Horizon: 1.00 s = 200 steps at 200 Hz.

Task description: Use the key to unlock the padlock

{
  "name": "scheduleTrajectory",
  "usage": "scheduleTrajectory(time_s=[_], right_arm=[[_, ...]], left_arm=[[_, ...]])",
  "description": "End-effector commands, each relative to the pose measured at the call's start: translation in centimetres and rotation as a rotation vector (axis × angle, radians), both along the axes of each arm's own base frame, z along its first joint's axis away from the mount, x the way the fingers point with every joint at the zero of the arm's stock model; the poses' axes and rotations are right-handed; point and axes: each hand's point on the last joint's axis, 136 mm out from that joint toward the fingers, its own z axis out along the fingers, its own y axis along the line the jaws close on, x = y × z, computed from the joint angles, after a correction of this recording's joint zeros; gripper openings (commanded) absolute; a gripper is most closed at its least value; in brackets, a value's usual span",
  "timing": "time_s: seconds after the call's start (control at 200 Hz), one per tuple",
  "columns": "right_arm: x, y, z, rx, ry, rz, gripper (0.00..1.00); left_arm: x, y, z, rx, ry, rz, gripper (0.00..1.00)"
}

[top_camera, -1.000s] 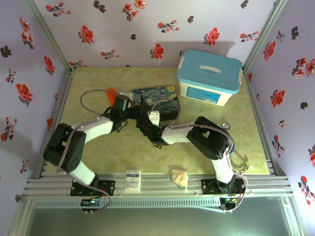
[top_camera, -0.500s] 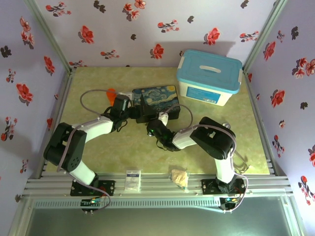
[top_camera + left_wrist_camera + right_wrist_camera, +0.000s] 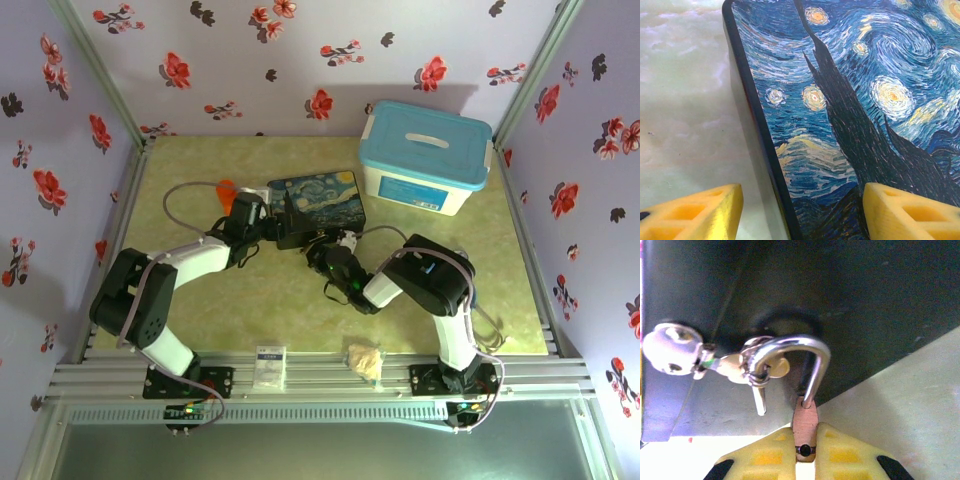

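Observation:
In the right wrist view the small brass padlock (image 3: 805, 417) sits edge-on between my yellow fingers, and my right gripper (image 3: 805, 436) is shut on its body. Its silver shackle (image 3: 816, 351) arches up and left to a metal ring on the dark front of the painted box (image 3: 855, 300). The thin pale metal piece (image 3: 760, 401) below that ring is the shackle's free end. My left gripper (image 3: 801, 217) stands open astride the box's left edge (image 3: 757, 130), one finger over the table and one over the lid. In the top view the grippers (image 3: 262, 222) (image 3: 338, 246) flank the box (image 3: 322, 200).
A white tub with a blue lid (image 3: 425, 155) stands at the back right, close to the painted box. An orange piece (image 3: 225, 186) lies left of the box. A white card (image 3: 268, 365) and a crumpled beige lump (image 3: 365, 360) rest on the front rail.
My right gripper has slid right along the box's front and closed on the padlock. The left arm has barely moved.

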Motion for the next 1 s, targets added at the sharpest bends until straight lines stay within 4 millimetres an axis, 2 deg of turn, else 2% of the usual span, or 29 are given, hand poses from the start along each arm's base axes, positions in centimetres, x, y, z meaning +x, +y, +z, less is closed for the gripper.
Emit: scheduleTrajectory(time_s=[0.0, 0.095, 0.19, 0.265, 0.515, 0.675, 0.865, 0.995], right_arm=[[1.0, -1.3, 0.5, 0.112, 0.011, -0.083, 0.0], [1.2, -1.0, 0.1, 0.248, 0.047, -0.106, 0.0], [1.3, -1.0, -1.3, 0.376, 0.111, -0.145, 0.0], [1.1, -1.0, -1.1, 0.34, 0.081, -0.13, 0.0], [1.4, -3.9, -1.5, 0.349, 0.104, -0.227, 0.0], [1.9, -3.9, 0.0, 0.372, 0.078, -0.22, 0.0], [1.8, -6.5, -0.1, 0.341, 0.071, -0.271, 0.0], [1.8, -6.5, 0.6, 0.332, 0.056, -0.241, 0.0]], left_arm=[[-2.4, 2.1, -5.2, 0.116, 0.16, 0.013, 0.63], [-2.4, 2.2, -5.4, 0.119, 0.163, 0.013, 0.62], [-2.4, 2.2, -5.5, 0.121, 0.163, 0.011, 0.62], [-2.4, 2.1, -5.4, 0.123, 0.163, 0.008, 0.62], [-2.4, 2.2, -5.4, 0.123, 0.16, 0.008, 0.62], [-2.5, 2.2, -5.4, 0.127, 0.16, 0.004, 0.62], [-2.5, 2.2, -5.4, 0.128, 0.159, 0.004, 0.61], [-2.4, 2.2, -5.3, 0.128, 0.159, 0.005, 0.61]])
